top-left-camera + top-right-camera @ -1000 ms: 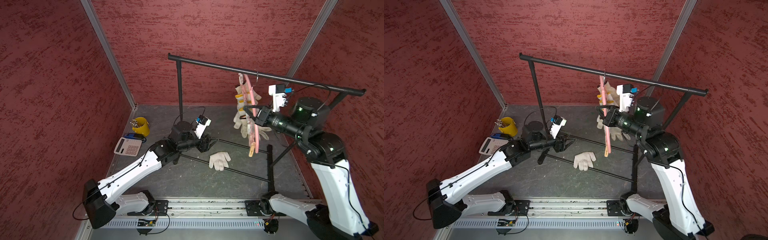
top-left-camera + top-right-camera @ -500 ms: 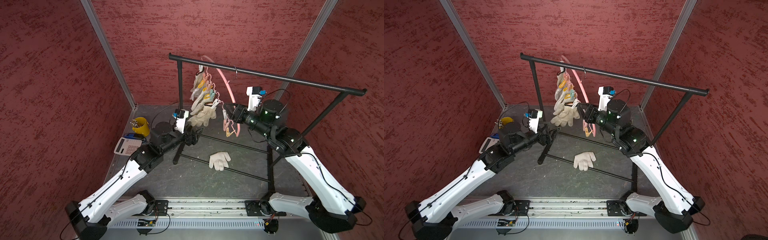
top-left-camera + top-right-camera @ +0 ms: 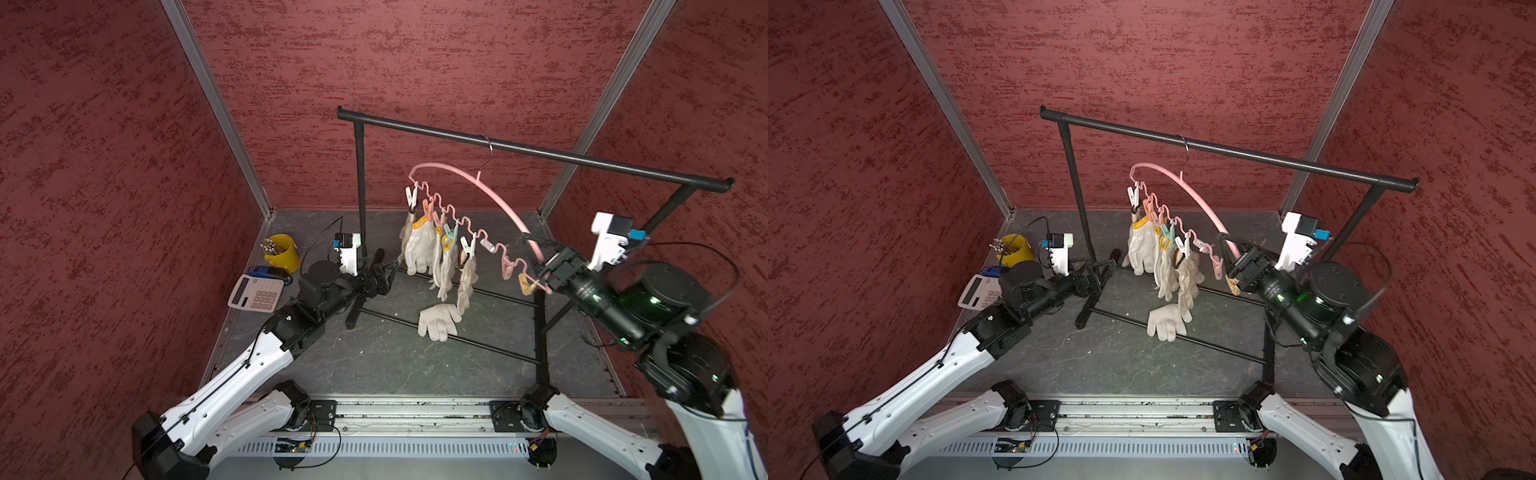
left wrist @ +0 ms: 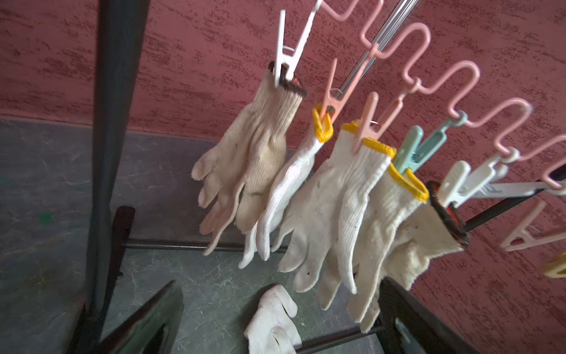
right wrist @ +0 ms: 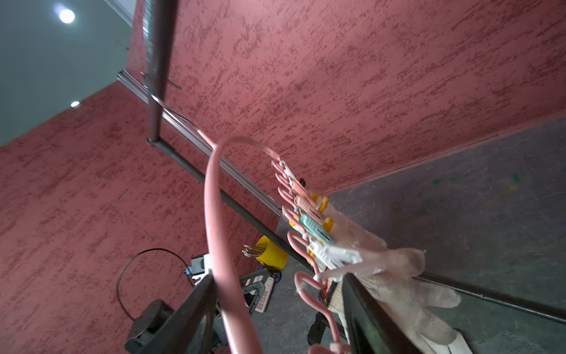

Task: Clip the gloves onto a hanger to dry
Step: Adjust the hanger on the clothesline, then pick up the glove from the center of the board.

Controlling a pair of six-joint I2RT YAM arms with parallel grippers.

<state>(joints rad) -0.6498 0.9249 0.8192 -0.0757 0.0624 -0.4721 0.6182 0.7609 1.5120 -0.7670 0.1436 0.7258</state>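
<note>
Right, my left tool (image 3: pixel 384 275) is spread wide with nothing in it. In the left wrist view its fingers (image 4: pixel 153 318) stand far apart at the edges of the picture, facing the row of gloves (image 4: pixel 330 199).

My right tool (image 3: pixel 540 266) is parted too, not clamped on anything. In the right wrist view the pink arch of the hanger (image 5: pixel 214 214) runs down between its fingers (image 5: pixel 364 306), close against one of them. The wavy lower bar passes through the same gap with room to spare.

The hanger hooks over the top bar of the black rack (image 3: pixel 561 154), and one of its ends reaches my right tool. Five gloves are clipped to it by their cuffs, bunched toward the far end. The outer two have dark cuffs and white pins (image 4: pixel 454 182), and the three between them have yellow cuffs. Three more pins nearest my right tool grip nothing.

A loose glove (image 3: pixel 436 322) lies on the counter (image 3: pixel 395 365) under the row, draped over the rack's lower rail. Beside my left arm sit a yellow cup (image 3: pixel 284 257) and a calculator (image 3: pixel 255 293).
</note>
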